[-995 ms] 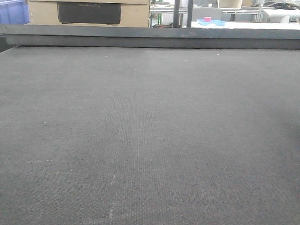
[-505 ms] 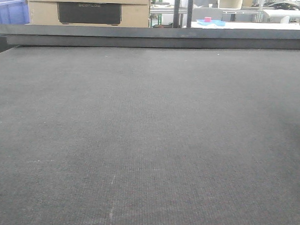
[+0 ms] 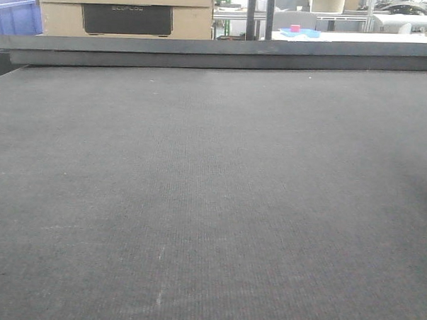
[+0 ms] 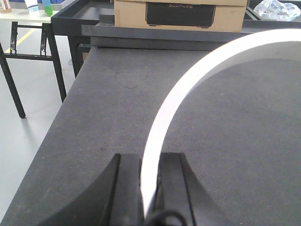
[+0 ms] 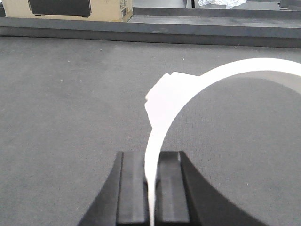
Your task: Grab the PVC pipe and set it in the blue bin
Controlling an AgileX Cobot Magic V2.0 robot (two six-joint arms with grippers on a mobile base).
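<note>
My left gripper (image 4: 149,160) is shut on a white curved PVC pipe piece (image 4: 188,80) that arcs up and to the right, out of the left wrist view. My right gripper (image 5: 151,157) is shut on a white curved piece (image 5: 169,101) with a squared-off block on its arc, which runs off to the right. Both pieces are held above the dark grey table mat (image 3: 211,202). No dark hole shows on either piece. A blue bin (image 3: 14,15) stands beyond the table's far left corner. Neither gripper nor any pipe shows in the front view.
A cardboard box (image 3: 124,11) stands behind the raised far rail (image 3: 218,52). The box (image 4: 181,14) also shows in the left wrist view, as does the table's left edge (image 4: 61,127) with floor below it. A small blue tray (image 3: 300,32) holding a pink object sits far back.
</note>
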